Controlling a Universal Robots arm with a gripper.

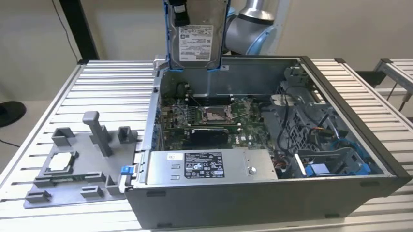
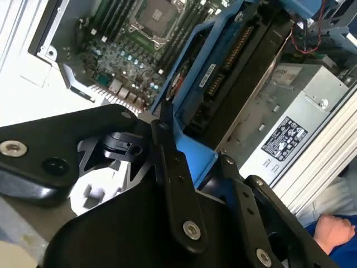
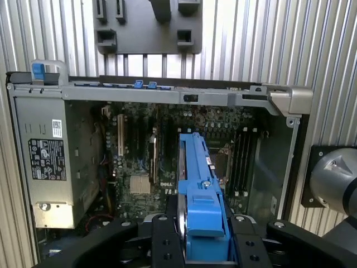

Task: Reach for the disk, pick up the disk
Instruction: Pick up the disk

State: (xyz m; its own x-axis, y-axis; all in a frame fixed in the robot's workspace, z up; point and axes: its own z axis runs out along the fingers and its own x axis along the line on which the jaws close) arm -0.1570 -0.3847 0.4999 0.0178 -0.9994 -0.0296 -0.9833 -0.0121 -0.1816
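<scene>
One black end effector (image 3: 203, 239) clenched on flat silver-grey blue-bracketed metal disk (image 1: 197, 41), upright above open grey computer case (image 1: 258, 203) on ribbed metal bench (image 1: 103, 82).

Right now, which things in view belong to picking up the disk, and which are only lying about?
Belongs to the job:
flat silver-grey metal disk with blue plastic bracket
black gripper shut on it

Just lying about:
open grey metal computer case
big grey box with black-and-white sticker
small square silver chip
</scene>
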